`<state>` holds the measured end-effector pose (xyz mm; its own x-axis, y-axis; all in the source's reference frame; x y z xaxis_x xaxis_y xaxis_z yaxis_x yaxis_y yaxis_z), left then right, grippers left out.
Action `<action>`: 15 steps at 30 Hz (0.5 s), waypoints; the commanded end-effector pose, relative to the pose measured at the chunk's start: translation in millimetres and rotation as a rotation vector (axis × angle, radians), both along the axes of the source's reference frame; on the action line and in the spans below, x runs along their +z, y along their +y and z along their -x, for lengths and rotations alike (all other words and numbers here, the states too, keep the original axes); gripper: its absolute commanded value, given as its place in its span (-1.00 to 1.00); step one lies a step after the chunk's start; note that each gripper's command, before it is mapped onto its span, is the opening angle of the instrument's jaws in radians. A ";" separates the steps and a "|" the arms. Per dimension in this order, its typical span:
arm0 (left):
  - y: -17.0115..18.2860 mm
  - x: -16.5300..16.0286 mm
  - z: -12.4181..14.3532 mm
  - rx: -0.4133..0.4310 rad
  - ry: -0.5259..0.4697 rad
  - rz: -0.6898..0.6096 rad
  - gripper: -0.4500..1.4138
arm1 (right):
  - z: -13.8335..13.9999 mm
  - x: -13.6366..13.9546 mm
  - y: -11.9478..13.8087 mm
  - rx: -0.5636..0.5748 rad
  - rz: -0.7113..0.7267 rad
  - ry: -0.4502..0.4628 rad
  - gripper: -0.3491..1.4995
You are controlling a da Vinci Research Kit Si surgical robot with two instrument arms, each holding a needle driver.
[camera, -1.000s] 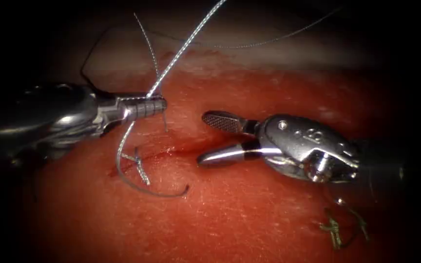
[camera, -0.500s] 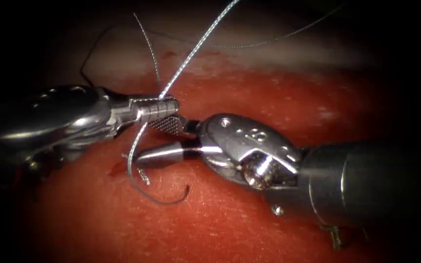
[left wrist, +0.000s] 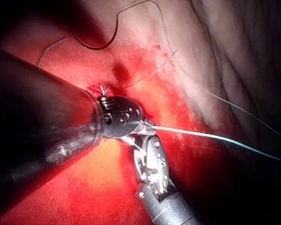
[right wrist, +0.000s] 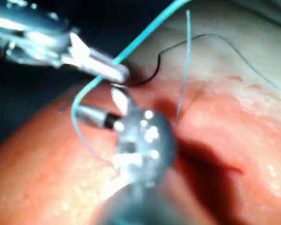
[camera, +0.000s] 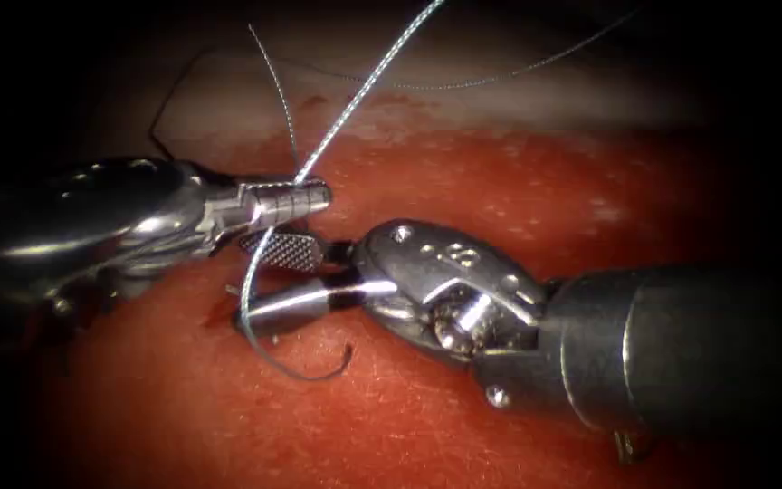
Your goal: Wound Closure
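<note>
The left tool (camera: 305,197) has its jaws clenched on the thread (camera: 368,81), which rises up and away and also loops down onto the tissue (camera: 463,417). The right tool (camera: 269,279) has its jaws parted, straddling that loop just below, holding nothing, over the cut (camera: 219,315).

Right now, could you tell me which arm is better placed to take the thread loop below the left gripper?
Probably right: the right gripper is open around the thread; the left gripper already holds it.
</note>
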<state>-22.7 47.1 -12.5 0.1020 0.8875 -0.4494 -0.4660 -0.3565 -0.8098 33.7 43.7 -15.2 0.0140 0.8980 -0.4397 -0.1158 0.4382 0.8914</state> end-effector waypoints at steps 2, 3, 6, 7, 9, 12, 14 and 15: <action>-0.5 0.6 0.5 0.006 0.003 0.008 -0.89 | -0.2 0.2 -0.1 -0.003 0.010 0.002 0.71; -0.4 0.6 0.5 0.007 0.003 0.008 -0.89 | 0.1 0.0 0.0 -0.002 0.014 0.001 0.71; -0.4 0.8 0.3 0.010 0.004 0.014 -0.89 | 0.7 -0.4 0.3 -0.005 0.021 0.001 0.71; -0.4 0.9 0.2 0.011 0.004 0.015 -0.89 | 1.1 -0.8 0.4 -0.008 0.024 0.002 0.72; -0.4 1.1 0.2 0.014 0.006 0.022 -0.89 | 1.4 -1.2 0.3 -0.009 0.022 0.007 0.72; -0.4 1.2 0.1 0.019 0.010 0.033 -0.89 | 1.4 -1.5 0.2 -0.013 0.020 0.009 0.72; -0.4 1.2 0.1 0.021 0.011 0.038 -0.89 | 1.2 -1.6 0.1 -0.019 0.020 0.021 0.72; -0.4 1.2 0.1 0.021 0.012 0.038 -0.89 | 1.0 -1.7 0.0 -0.017 0.020 0.031 0.72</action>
